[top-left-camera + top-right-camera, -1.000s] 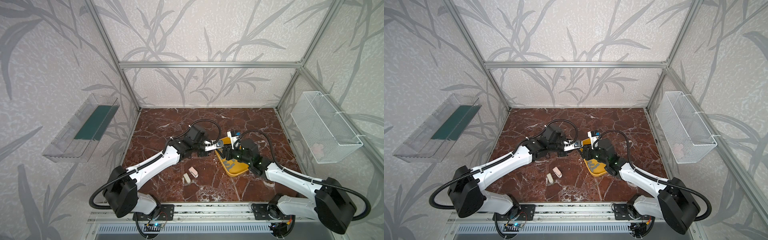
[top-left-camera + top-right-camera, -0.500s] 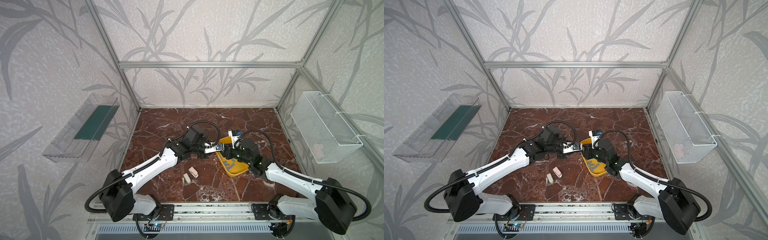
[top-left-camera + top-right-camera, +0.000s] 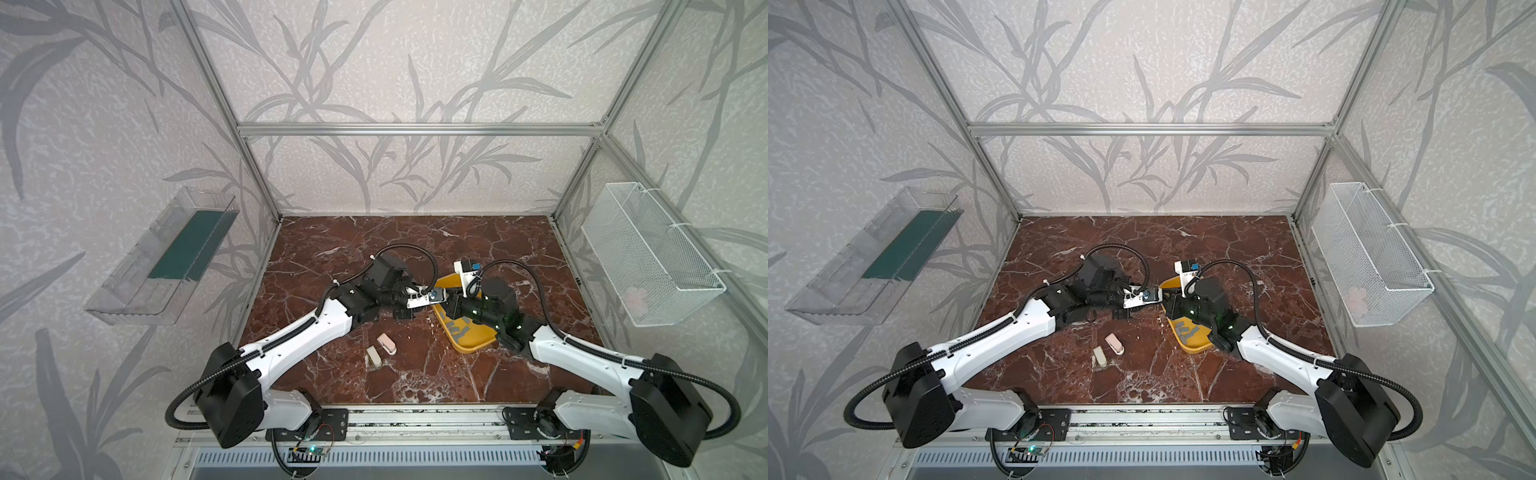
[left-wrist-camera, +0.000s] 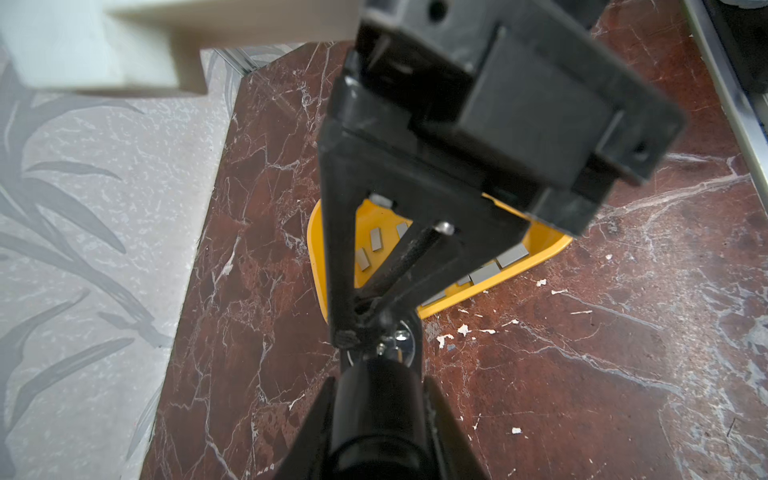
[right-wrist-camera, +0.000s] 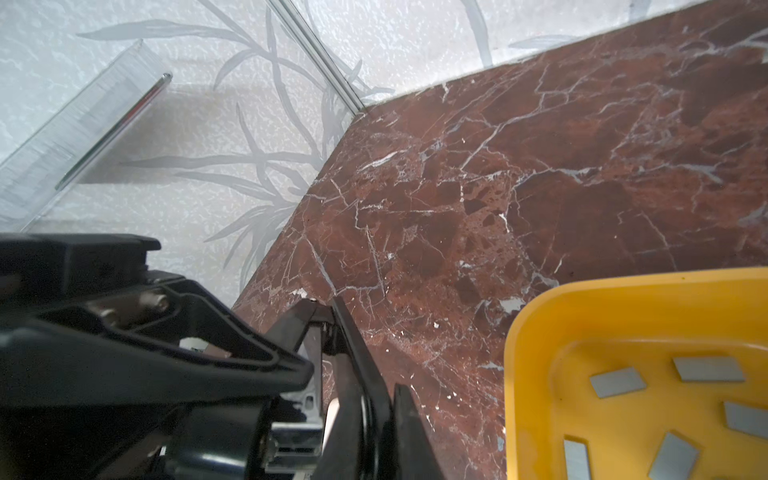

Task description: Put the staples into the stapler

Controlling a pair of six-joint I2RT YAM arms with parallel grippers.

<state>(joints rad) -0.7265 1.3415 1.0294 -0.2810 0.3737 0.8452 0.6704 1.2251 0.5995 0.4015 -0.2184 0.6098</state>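
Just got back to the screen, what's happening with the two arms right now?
The left gripper holds what looks like a black stapler just beside the yellow tray. The right gripper is shut at the stapler's shiny metal end; whether it pinches a staple can't be seen. Staples lie loose in the tray, and two small staplers sit untouched on the table.

Leaf-patterned grey walls point(image 3: 374, 62) enclose a seemingly marble floor point(image 3: 332, 241), with clear shelf point(image 3: 124, 299) and wire basket point(image 3: 648, 257).
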